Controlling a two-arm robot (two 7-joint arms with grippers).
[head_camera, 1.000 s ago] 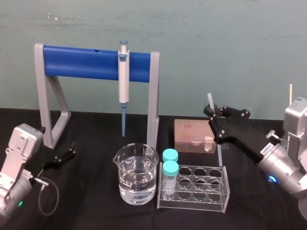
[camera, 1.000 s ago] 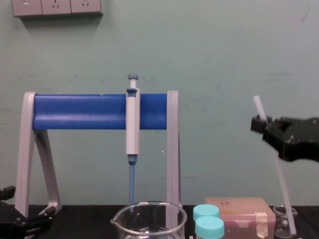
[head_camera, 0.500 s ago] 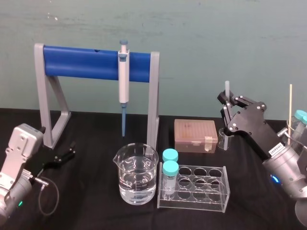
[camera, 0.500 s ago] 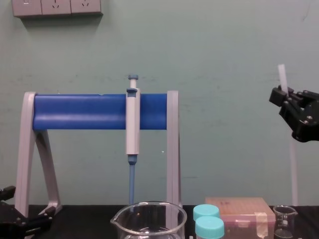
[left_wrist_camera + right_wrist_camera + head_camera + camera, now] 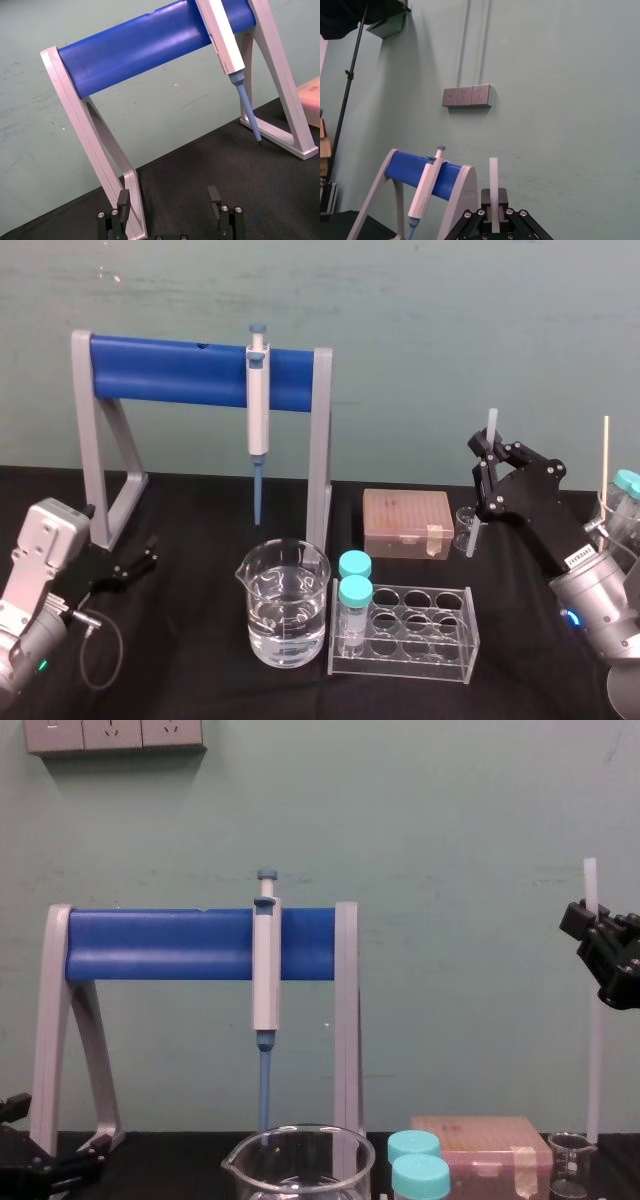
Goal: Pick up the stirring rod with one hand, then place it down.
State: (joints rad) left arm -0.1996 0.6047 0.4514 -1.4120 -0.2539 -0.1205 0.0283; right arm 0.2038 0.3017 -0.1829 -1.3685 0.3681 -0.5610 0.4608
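The stirring rod is a thin whitish translucent stick, held nearly upright at the right of the table. My right gripper is shut on its upper part, and a short end pokes out above the fingers. In the chest view the stirring rod hangs straight down from the right gripper, its lower end at the rim of the small glass beaker. The right wrist view shows the stirring rod rising from the right gripper. The left gripper rests open at the left, near the stand's foot.
A grey stand with a blue bar holds a blue-tipped pipette. In front are a large beaker of water, a clear tube rack with two teal-capped tubes, and a brown tip box. A thin wooden stick stands far right.
My right gripper has carried the stirring rod to the right and turned it from tilted to nearly upright. The left arm has not moved.
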